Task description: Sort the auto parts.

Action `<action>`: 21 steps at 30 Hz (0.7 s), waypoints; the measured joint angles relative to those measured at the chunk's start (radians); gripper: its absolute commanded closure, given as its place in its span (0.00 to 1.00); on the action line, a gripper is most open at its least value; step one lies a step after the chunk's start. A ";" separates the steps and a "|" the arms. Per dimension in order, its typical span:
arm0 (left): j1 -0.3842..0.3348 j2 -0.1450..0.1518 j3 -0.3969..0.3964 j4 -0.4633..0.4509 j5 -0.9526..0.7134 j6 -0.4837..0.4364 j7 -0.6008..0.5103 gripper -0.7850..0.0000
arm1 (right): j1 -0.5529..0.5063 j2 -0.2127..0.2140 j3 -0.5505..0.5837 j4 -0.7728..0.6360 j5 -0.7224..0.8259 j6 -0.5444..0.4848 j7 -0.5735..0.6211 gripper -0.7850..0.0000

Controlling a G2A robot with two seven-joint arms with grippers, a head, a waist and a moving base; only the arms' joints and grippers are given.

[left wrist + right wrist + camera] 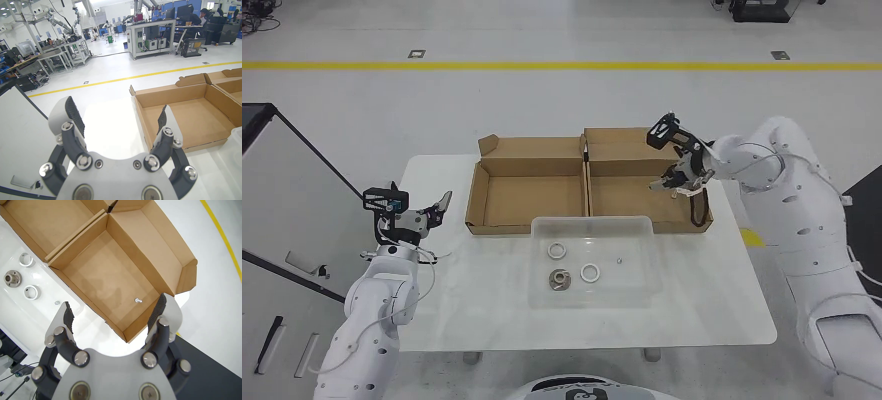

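Closest to the top camera sits a clear bin [592, 221] at the 6 o'clock side of the worktop [712, 300]. Inside it, a silver ring [557, 250] lies at 10 o'clock, a second ring [591, 272] near the middle, a flanged hub [558, 279] at 8 o'clock and a small screw [619, 259] toward 3 o'clock. At the bin's 12 o'clock stand a left carton [527, 200] and a right carton [627, 195], open and side by side. The right wrist view shows a short bolt [138, 300] on the right carton's floor. The right hand [114, 298] hangs over that carton's 3 o'clock end, fingers spread and empty. The left hand [117, 103] is at the worktop's 9 o'clock edge, also spread wide and empty, apart from the left carton.
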 measured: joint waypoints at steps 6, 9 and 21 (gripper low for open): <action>0.000 0.000 0.000 0.000 0.000 0.000 0.000 0.00 | 0.000 0.000 0.000 0.000 -0.001 0.000 0.000 0.00; 0.000 0.000 0.000 0.000 0.000 0.000 0.000 0.00 | -0.014 0.000 -0.017 -0.023 -0.011 -0.002 -0.020 0.00; 0.000 0.000 0.000 0.000 0.000 0.000 0.000 0.00 | 0.075 0.001 -0.264 -0.109 0.099 0.061 0.061 0.00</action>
